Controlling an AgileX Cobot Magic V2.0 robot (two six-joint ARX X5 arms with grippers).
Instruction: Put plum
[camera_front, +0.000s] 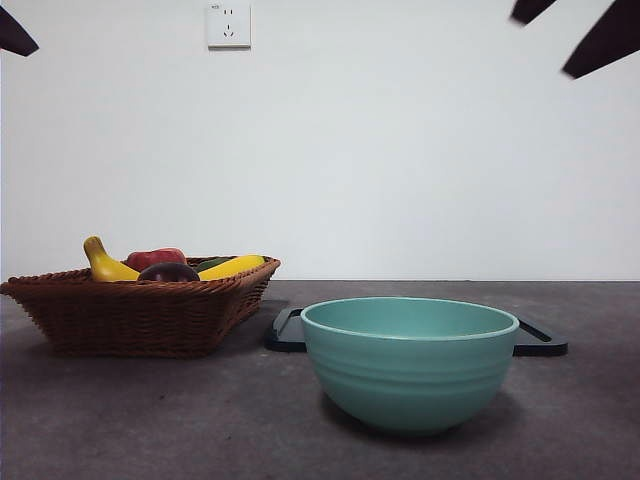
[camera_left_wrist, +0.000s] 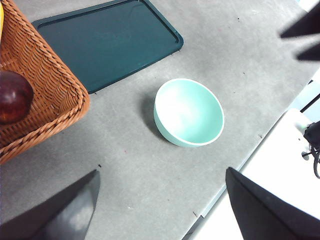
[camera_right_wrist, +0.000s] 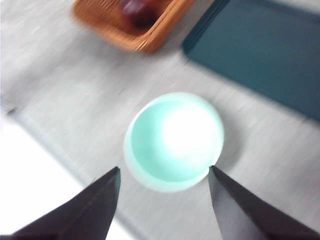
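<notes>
A grey bench (camera_front: 120, 420) is shown carrying a woven brown basket (camera_front: 140, 310), a pale green bowl (camera_front: 410, 365) and a dark flat tray (camera_left_wrist: 107, 42). The basket is placed toward the left side of the bench in the front view, and the bowl is set apart from it, near the front edge, with the tray lying just behind the bowl. The plum (camera_front: 168, 272) is seen resting inside the basket, close to the basket's front rim and just in front of a red fruit (camera_front: 155, 258); 2 yellow bananas (camera_front: 105, 265) are lying beside it. In the left wrist view the plum (camera_left_wrist: 14, 97) is seen against the basket's inner wall, near a corner. The bowl is shown empty. The left gripper (camera_left_wrist: 160, 200) is held high above the bench, its 2 jaws spread well apart and nothing between them. The right gripper (camera_right_wrist: 165, 185) is held above the bowl, its 2 jaws only part open and gripping nothing; this view is blurred. In the front view only black tips are shown at the 2 top corners.
</notes>
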